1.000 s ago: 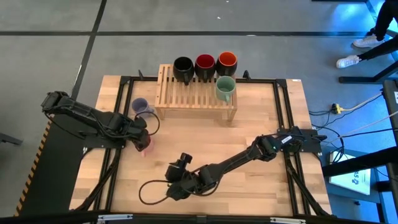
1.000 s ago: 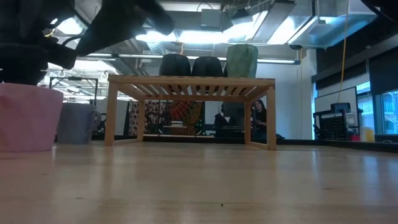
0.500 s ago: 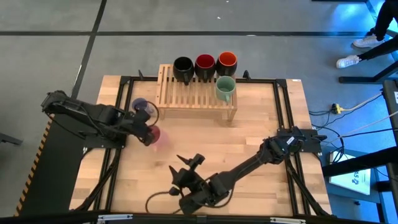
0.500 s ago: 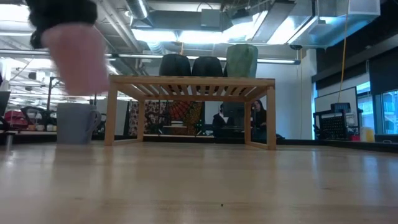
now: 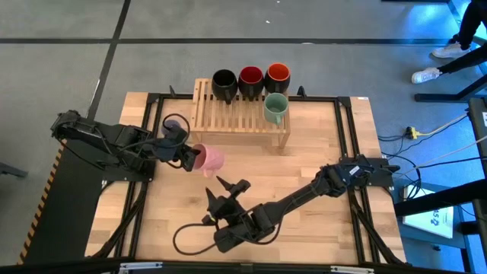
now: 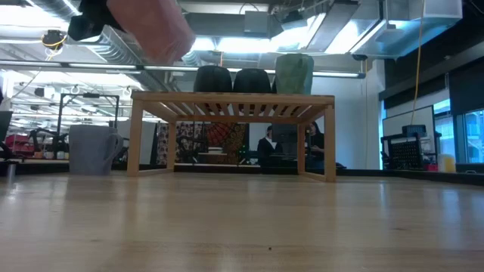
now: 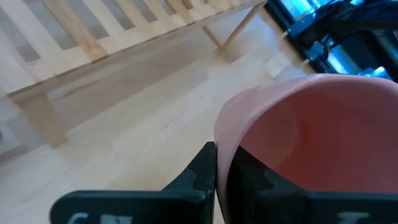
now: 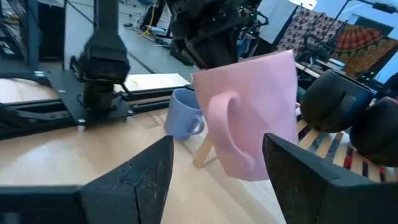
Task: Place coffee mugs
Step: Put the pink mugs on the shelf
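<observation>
**Mia:** High view first — how many mugs are sitting on the slatted wooden rack right now?

**Ben:** Four. The all-black mug, the dark mug with red inside and the dark mug with orange-red inside are lining up along the back edge. The green mug is sitting just in front of the orange-red one.

**Mia:** And the other two?

**Ben:** The small pink mug is hanging in the air, tipped over, in front of the rack's left end. The left gripper is pinching its rim — one finger inside, one outside, squeezed almost all the way together. The lavender mug is waiting on the light wooden table, just beside the rack's left end.

**Mia:** What is the right gripper doing?

**Ben:** It is pointing up at the pink mug from the near side of the table, with its fingers spread wide and nothing in them.

**Mia:** So how far along is the job?

**Ben:** I think it is more than halfway. The pink one is going up, and the lavender one is left after that.
</observation>
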You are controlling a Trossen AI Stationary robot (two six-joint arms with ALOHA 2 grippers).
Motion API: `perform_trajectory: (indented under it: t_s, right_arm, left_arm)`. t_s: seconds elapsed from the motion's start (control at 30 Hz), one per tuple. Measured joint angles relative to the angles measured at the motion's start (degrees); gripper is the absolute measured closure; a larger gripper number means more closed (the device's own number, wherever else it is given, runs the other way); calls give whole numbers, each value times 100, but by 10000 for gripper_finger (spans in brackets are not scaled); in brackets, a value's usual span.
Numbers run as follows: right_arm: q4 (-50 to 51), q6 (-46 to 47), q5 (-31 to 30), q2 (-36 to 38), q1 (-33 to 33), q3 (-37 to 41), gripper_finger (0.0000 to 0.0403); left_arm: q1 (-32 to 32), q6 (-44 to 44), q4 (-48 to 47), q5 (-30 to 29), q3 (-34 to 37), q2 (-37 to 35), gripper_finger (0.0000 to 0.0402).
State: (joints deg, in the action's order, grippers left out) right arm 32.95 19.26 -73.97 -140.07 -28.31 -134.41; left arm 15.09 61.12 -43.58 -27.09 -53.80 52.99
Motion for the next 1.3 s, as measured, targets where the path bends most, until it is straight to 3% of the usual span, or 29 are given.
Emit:
perform_trajectory:
  t_s: [0.23, 0.37, 0.57, 0.8, 1.03, 1.3]
  right_arm:
    - [-5, -140, 58, -2, 268, 31, 170]
    - [5, -203, 138, -2, 403, 31, 193]
    - [-15, -478, 161, -2, 533, 31, 260]
    - [70, -994, 245, -9, 537, 31, 378]
    - [3, -1177, 264, -15, 543, 33, 380]
    - [-57, -939, 414, 9, 528, 33, 383]
  left_arm:
    - [0, 76, 62, 30, 0, 0, 385]
    - [-4, 90, 65, 24, 0, 0, 384]
    - [-15, 95, 49, -46, 0, -2, 383]
    - [-21, 243, 84, -61, -2, 0, 381]
    - [-17, 170, 79, -128, -2, 0, 375]
    - [-2, -67, 77, -210, -7, -89, 323]
